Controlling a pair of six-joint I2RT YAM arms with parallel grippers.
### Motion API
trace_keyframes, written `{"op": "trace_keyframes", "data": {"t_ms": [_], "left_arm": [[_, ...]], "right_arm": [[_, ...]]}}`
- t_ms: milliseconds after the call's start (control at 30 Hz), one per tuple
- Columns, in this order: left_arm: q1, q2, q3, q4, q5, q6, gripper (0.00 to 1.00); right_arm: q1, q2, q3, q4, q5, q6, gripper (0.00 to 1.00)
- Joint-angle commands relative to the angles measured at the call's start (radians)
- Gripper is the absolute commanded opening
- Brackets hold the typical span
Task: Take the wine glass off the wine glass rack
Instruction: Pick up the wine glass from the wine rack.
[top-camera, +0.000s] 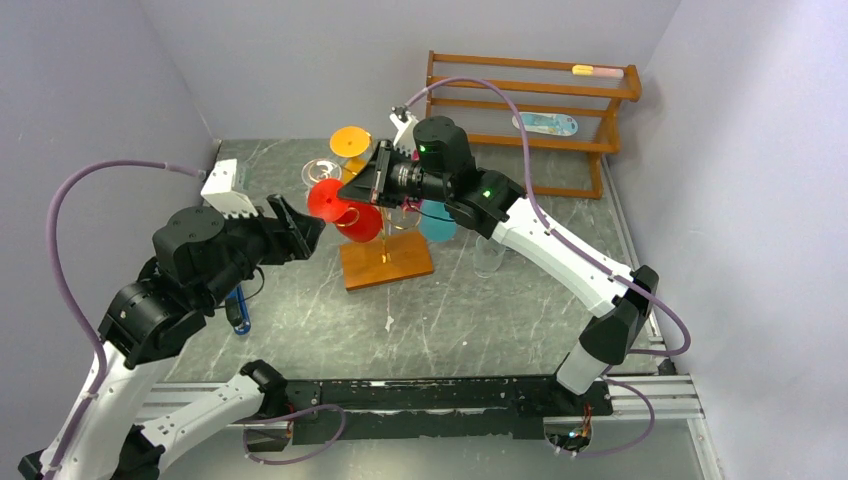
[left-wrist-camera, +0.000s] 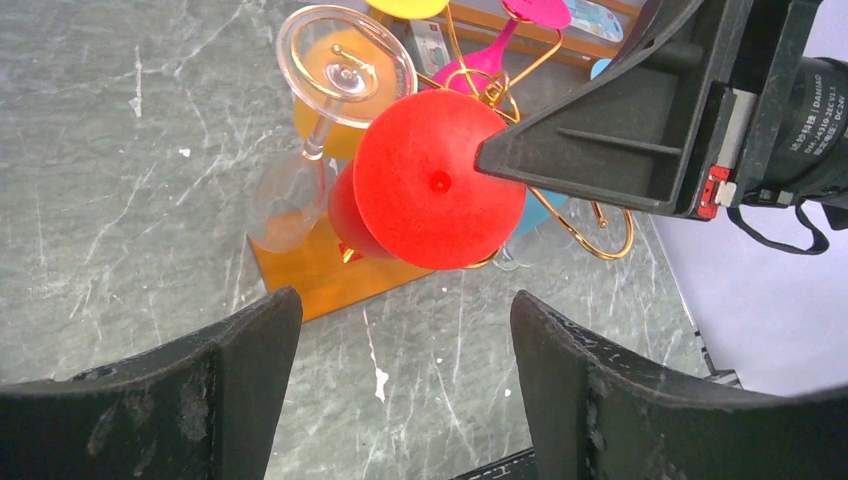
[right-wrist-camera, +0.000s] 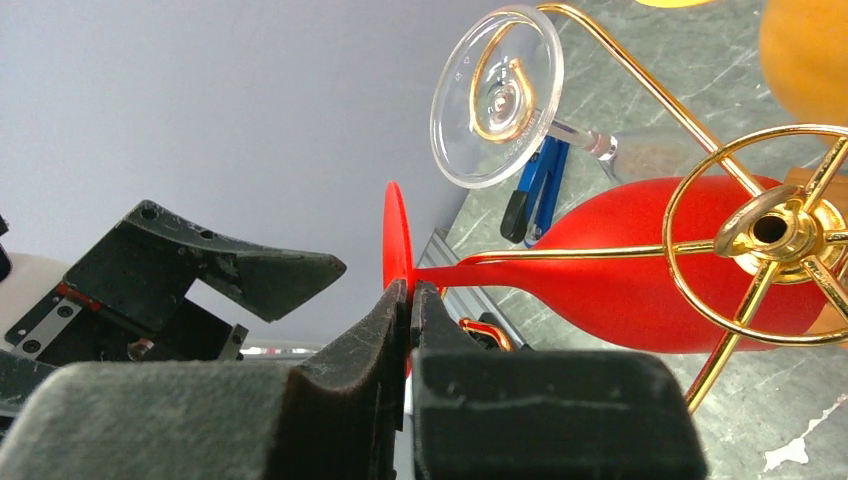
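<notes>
From the top, the right pincer (top-camera: 345, 190) and its camera cover the top middle of the wine glass rack (top-camera: 388, 262), but the pole and some curls still show. On the left wrist cam, the foot of the red wine glass (left-wrist-camera: 438, 180) hides its own stem, and the yellow glass (left-wrist-camera: 405, 6) gets chopped by the top edge. The bits on the shelf (top-camera: 520, 78) are too small to name.

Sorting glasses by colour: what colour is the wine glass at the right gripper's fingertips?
Red; the wine glass shows best in the right wrist view.
</notes>
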Motion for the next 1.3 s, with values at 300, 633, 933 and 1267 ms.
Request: {"op": "trace_keyframes", "data": {"t_ms": [300,633,933,1267], "left_arm": [[0.001,-0.033,-0.054,-0.013,0.182,0.058,0.85],[0.001,-0.041,-0.091,0.001,0.336,0.094,0.87],[0.001,-0.072,-0.148,0.054,0.454,0.098,0.85],[0.001,-0.130,-0.146,0.079,0.439,0.015,0.77]], "right_arm": [[-0.004,-0.113,-0.097,0.062,0.107,0.014,0.00],[-0.009,-0.177,-0.172,0.132,0.095,0.076,0.00],[-0.012,-0.231,-0.243,0.171,0.067,0.108,0.00],[-0.031,-0.299,-0.389,0.314,-0.114,0.194,0.00]]}}
